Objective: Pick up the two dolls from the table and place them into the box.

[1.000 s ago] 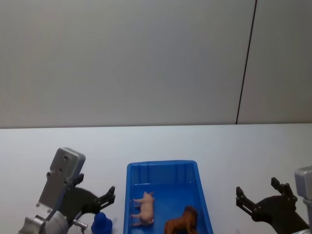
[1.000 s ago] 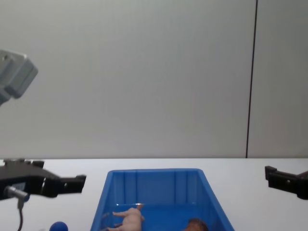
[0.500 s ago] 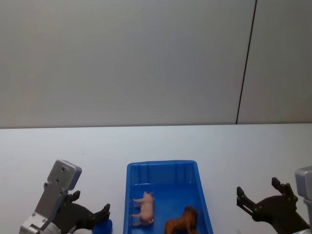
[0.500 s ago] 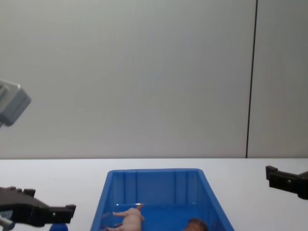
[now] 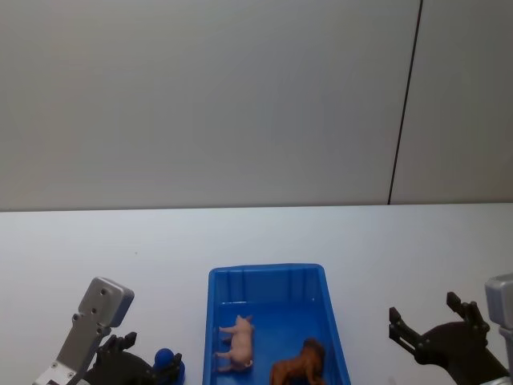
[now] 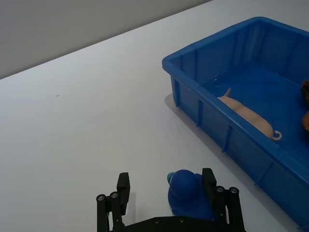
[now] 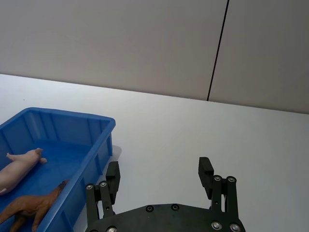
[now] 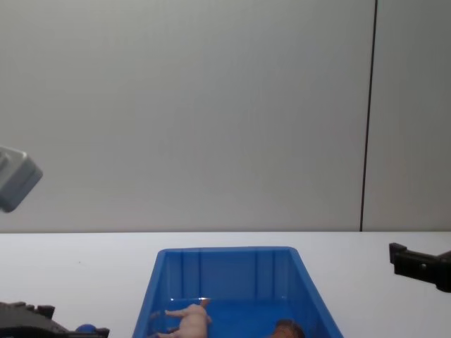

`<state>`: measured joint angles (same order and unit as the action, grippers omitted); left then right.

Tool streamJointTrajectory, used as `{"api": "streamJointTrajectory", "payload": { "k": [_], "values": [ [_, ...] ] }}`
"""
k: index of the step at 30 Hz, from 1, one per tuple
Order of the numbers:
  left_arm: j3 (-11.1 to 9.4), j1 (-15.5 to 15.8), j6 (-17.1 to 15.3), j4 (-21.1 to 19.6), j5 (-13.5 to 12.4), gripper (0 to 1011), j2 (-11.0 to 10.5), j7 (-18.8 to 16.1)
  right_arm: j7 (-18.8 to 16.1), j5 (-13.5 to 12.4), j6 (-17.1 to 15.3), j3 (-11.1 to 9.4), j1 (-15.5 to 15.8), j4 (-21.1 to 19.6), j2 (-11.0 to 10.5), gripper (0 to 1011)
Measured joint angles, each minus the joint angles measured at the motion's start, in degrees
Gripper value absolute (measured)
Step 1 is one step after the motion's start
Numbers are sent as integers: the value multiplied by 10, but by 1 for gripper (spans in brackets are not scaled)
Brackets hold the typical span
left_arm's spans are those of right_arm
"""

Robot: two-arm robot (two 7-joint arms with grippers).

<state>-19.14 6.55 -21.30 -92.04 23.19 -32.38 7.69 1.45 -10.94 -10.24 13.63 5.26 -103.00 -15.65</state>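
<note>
Both dolls lie on the floor of the blue box: the pale pink pig on its side, the brown lion beside it toward the right wall. The chest view shows the pig and the lion low inside the box. My left gripper is low over the table to the left of the box, open, with a small blue toy between its fingers. My right gripper hovers open to the right of the box, holding nothing.
The white table stretches flat behind and on both sides of the box. A grey wall with a dark vertical seam stands behind the table. The blue toy rests on the tabletop close to the box's left wall.
My left arm has dropped and pulled back toward the lower left, so its open fingers now stand on either side of the blue toy. The right arm and both dolls stayed put.
</note>
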Motion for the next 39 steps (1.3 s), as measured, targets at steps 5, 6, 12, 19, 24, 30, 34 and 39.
{"api": "streamJointTrajectory", "payload": {
  "k": [5,6,12,19,24,30,34,39],
  "values": [
    [-1,0,5,7,2,861,2,13,0,0,0,0,0,0,0,1001],
    [-1,0,7,9,2,808,2,16,0,0,0,0,0,0,0,1001],
    [-3,1,17,17,2,633,6,28,0,0,0,0,0,0,0,1001],
    [-5,2,29,23,0,426,10,37,0,0,0,0,0,0,0,1001],
    [-5,2,36,24,-2,310,11,40,0,0,0,0,0,0,0,1001],
    [-4,2,48,21,-6,272,10,41,0,0,0,0,0,0,0,1001],
    [-1,3,58,13,-12,241,8,39,0,0,0,0,0,0,0,1001],
    [2,7,68,4,-21,220,8,38,0,0,0,0,0,0,0,1001]
  ]
}}
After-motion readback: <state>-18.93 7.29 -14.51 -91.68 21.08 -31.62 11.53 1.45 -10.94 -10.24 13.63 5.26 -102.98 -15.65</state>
